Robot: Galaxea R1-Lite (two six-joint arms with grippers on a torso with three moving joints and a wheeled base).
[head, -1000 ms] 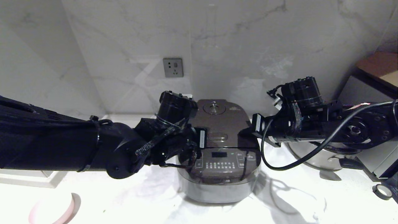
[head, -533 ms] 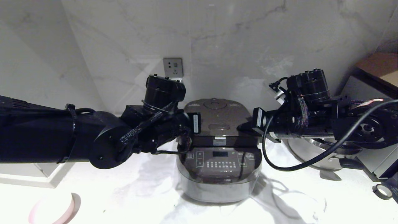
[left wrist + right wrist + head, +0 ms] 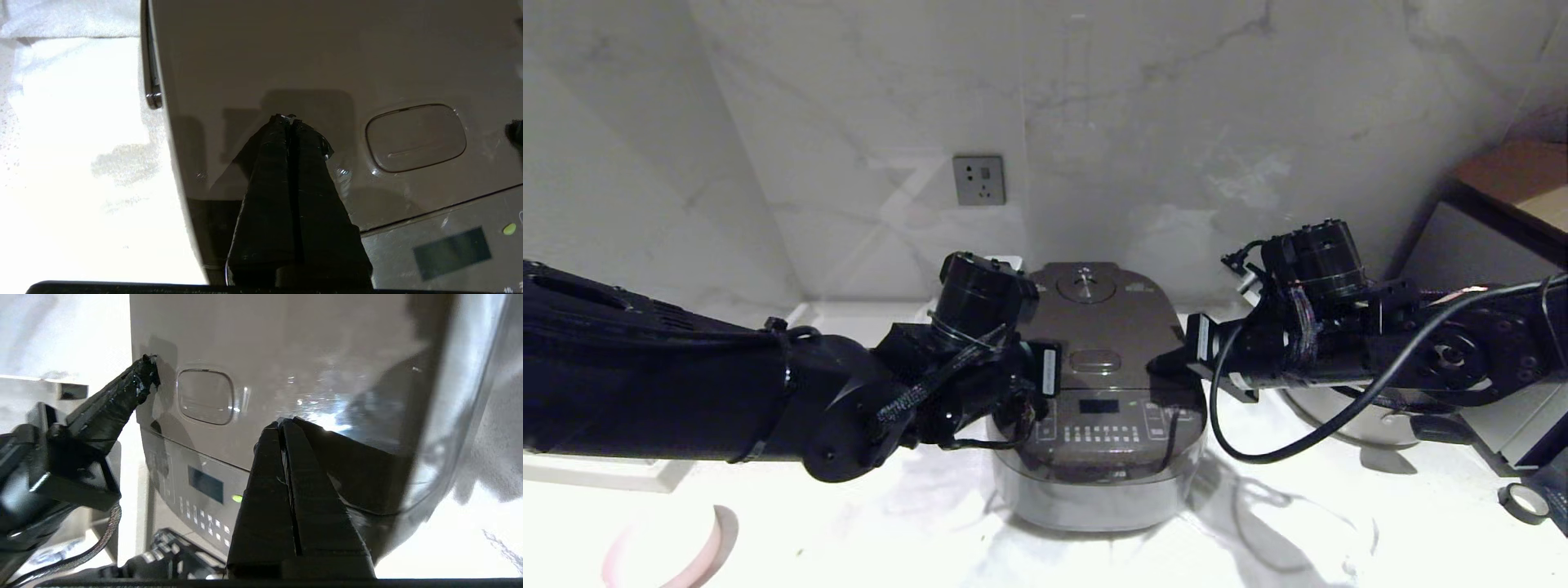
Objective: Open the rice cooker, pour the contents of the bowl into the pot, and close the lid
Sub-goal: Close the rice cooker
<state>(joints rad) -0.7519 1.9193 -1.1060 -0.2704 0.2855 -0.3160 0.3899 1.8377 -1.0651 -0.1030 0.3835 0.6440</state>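
Both grippers press their tips on the closed lid [image 3: 1107,327] of the rice cooker [image 3: 1098,425], one from each side. Left gripper [image 3: 288,119] has its two black fingers clamped flat against each other with nothing between them; its tip rests on the brown lid surface just beside the oval button [image 3: 416,137], on the side toward the lid's outer edge. Right gripper [image 3: 282,422] is likewise pinched together and empty, its tip on the lid's opposite side, with the same oval button lying between the two tips.

Below the tips, past the lid's front seam, sits the front panel [image 3: 1104,418] with a dark blank display [image 3: 205,484], a small lit green lamp [image 3: 237,498] and rows of pale buttons; their markings are too small to read. A faint mark on the lid near the round steam vent [image 3: 1085,283] cannot be made out either.

Beyond the left arm, at the near corner of the white counter [image 3: 866,523], only the rim of the pink bowl [image 3: 678,549] shows. Behind the right arm a shiny steel pan [image 3: 1347,416] stands beside the cooker. On the marble wall, up behind the left gripper, is a grey socket [image 3: 978,180].
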